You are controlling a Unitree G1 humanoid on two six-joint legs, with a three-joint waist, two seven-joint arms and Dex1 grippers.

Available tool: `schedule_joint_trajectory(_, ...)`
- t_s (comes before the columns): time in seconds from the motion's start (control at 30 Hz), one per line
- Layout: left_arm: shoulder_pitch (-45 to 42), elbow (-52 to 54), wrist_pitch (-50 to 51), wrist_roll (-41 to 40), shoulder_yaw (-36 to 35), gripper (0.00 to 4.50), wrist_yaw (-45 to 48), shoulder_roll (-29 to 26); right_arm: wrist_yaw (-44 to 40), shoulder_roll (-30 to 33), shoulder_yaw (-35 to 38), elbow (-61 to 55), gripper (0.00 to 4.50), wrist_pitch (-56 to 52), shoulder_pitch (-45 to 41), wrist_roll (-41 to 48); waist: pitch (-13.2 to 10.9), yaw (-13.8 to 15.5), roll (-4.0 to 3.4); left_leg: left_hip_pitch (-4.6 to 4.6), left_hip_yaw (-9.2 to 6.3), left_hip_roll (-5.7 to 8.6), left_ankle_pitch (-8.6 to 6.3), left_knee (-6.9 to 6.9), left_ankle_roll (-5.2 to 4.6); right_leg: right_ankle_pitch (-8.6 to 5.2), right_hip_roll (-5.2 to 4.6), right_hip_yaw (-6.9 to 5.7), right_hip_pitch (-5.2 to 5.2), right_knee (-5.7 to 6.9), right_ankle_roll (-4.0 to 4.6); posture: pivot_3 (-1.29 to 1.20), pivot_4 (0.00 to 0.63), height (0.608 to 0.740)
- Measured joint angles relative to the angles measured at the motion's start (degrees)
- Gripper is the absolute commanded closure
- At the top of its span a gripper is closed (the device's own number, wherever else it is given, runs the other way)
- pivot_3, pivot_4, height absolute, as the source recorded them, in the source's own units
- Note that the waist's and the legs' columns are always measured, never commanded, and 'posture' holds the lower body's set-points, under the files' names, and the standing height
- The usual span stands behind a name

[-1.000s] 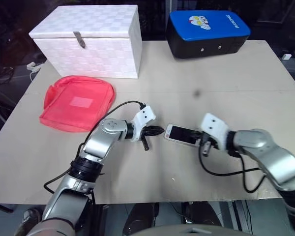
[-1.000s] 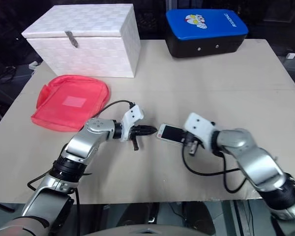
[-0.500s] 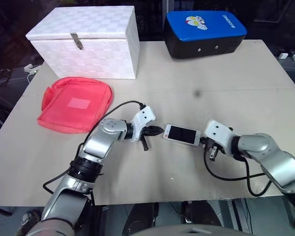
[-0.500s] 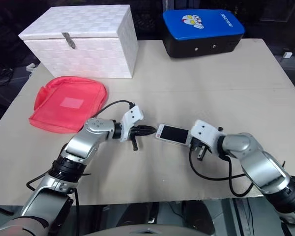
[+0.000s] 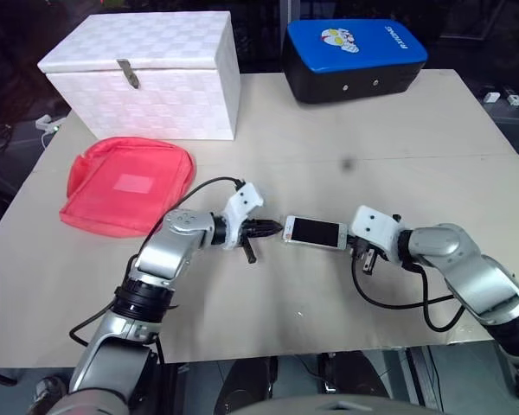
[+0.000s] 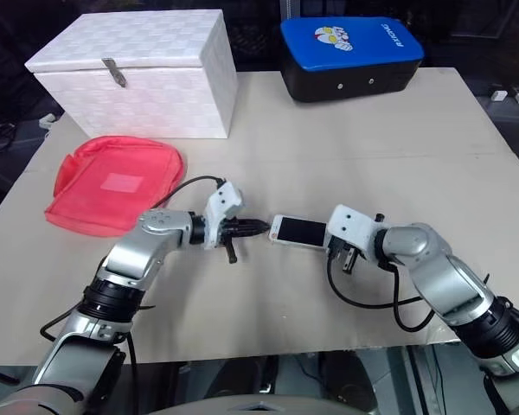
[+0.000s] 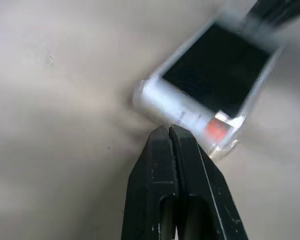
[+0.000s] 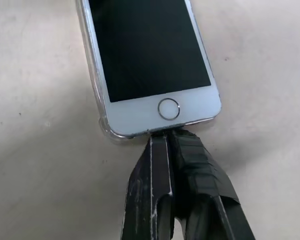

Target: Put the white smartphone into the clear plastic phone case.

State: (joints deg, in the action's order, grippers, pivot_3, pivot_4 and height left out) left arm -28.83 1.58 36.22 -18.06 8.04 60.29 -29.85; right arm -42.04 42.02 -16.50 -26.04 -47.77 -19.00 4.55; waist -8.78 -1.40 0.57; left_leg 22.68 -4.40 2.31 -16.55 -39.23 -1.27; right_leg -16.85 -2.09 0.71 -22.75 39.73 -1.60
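Smartphone (image 5: 314, 232) lies between left pincer (image 5: 273, 230) and right pincer (image 8: 171, 136).

White smartphone (image 8: 150, 75) with black screen, red pouch (image 5: 128, 183), white checker-woven box (image 5: 147, 73), blue-topped black case (image 5: 355, 59)

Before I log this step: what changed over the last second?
The right gripper came down and drew back from over the phone; its shut tips now sit at the home-button end. The phone lies slightly straighter, inside the clear case. Nothing was gripped or let go. The left gripper stays shut at the other end. The red pouch and white box are unmoved; only the camera shifted.
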Motion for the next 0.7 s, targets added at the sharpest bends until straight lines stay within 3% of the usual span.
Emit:
schedule_joint_trajectory(0.13, -1.8, 1.4, 1.6, -1.9, 1.4, 4.50, 1.3, 0.3, 0.2, -0.4, 7.6, -2.5, 4.45, 0.6, 4.3, 3.2, 0.0, 0.8, 0.00, 0.00, 0.00, 0.01, 0.00, 0.00, 0.00, 0.00, 0.00, -0.02, 0.01, -0.01, 0.00, 0.00, 0.150, 0.740)
schedule_joint_trajectory(0.3, -3.9, -5.6, -3.1, 2.5, 7.3, 4.50, 0.3, 4.0, 1.2, -3.3, 10.3, -3.9, 4.45, 0.6, 6.3, 6.1, 0.0, 0.7, 0.00, -0.01, 0.01, 0.02, 0.00, 0.01, 0.00, 0.00, 0.02, 0.00, 0.01, 0.00, 0.00, 0.00, 0.150, 0.740)
schedule_joint_trajectory(0.43, -5.3, -10.1, -7.9, 6.0, 10.4, 4.50, -0.3, 5.1, 1.9, -4.7, 10.1, -3.7, 4.45, 0.6, 5.6, 7.0, 0.0, 0.5, 0.00, -0.03, 0.01, 0.02, 0.00, 0.02, 0.00, 0.00, 0.03, 0.01, 0.01, 0.01, 0.00, 0.00, 0.150, 0.740)
schedule_joint_trajectory(0.7, -5.3, -11.1, -10.4, 7.3, 10.2, 4.50, -0.2, 3.6, 2.2, -8.6, 4.6, 5.7, 4.45, 1.0, -1.2, 6.7, 0.0, 0.6, -0.01, -0.10, 0.01, 0.03, 0.00, 0.00, 0.00, 0.00, 0.02, 0.01, 0.05, 0.01, 0.00, 0.00, 0.150, 0.740)
